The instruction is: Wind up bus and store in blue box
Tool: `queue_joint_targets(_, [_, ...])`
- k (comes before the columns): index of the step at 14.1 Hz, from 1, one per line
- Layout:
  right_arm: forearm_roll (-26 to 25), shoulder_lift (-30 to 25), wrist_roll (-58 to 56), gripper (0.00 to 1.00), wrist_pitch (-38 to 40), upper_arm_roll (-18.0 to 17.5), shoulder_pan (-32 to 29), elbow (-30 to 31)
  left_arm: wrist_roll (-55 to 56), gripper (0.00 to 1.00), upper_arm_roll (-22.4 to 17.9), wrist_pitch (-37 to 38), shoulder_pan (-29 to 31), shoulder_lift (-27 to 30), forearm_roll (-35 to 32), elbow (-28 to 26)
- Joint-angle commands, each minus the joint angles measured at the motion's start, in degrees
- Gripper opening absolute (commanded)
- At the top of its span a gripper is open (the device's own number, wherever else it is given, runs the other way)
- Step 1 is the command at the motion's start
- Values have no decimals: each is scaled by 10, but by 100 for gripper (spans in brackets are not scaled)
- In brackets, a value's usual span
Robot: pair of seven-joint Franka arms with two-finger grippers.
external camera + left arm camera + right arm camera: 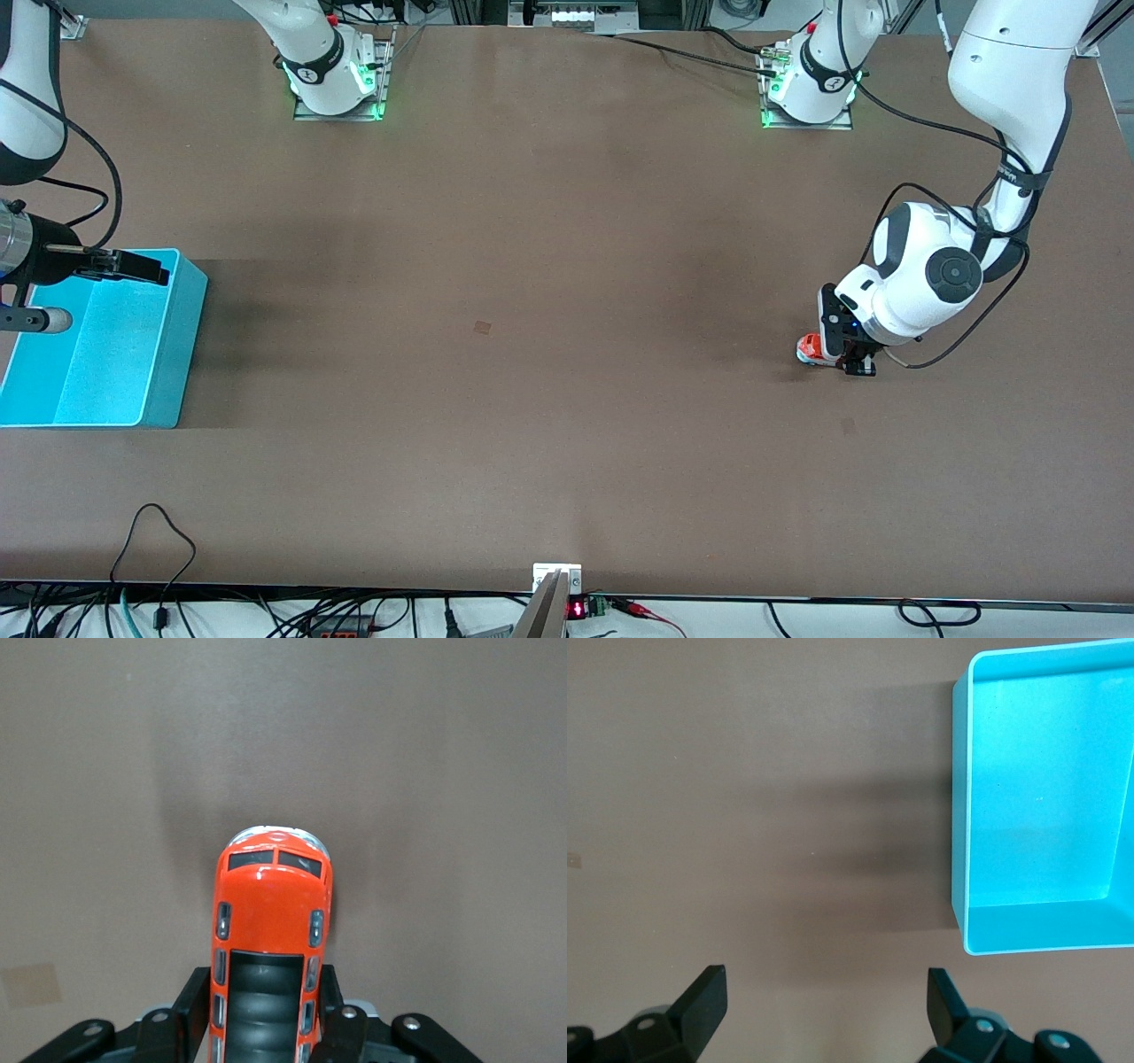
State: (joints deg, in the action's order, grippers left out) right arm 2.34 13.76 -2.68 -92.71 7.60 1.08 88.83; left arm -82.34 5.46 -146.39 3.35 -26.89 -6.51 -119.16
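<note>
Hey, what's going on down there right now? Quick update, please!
Left gripper shut on the bus, down at table level. Right gripper open, waiting above the table beside the blue box, which holds nothing. Bare table between bus and box.

Right gripper [824, 1001] fingers spread wide (probably above the table [744, 815]) near the blue box [961, 815].

Bus [270, 939]: small, orange, with dark roof windows and a pale grey-white front edge. It is seen on the brown table toward the left arm's end, its rear sides flanked by black fingers [197, 1001].

Blue box [168, 354]: rectangular turquoise bin, lighter rim, smooth walls, open top, nothing seen inside. It is set flat at the right arm's end, well apart from the bus.
</note>
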Motion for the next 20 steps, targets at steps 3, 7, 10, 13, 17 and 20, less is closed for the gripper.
queue_joint_targets(3, [-3,-4,-9,100,4,-1,-4,3,42,22,3,-1,-1,-4,-4,-3])
queue_joint_targets(7, [-3,-4,-9,100,4,-1,-3,3,33,22,-1,0,7,-10,-4,-3])
queue_joint_targets(10, [-4,-4,-9,100,4,-1,-3,3,-13,22,-1,0,59,-20,-6,3])
queue_joint_targets(13, [-3,-4,-10,100,4,-1,-4,3,-89,22,-2,0,124,-27,-8,8])
queue_joint_targets(17, [-4,-4,-10,100,4,-1,-4,3,-163,22,-2,-2,183,-48,-8,31])
queue_joint_targets(20, [-4,-1,-12,100,4,-1,-13,3,-164,24,-2,-5,201,-48,-8,32])
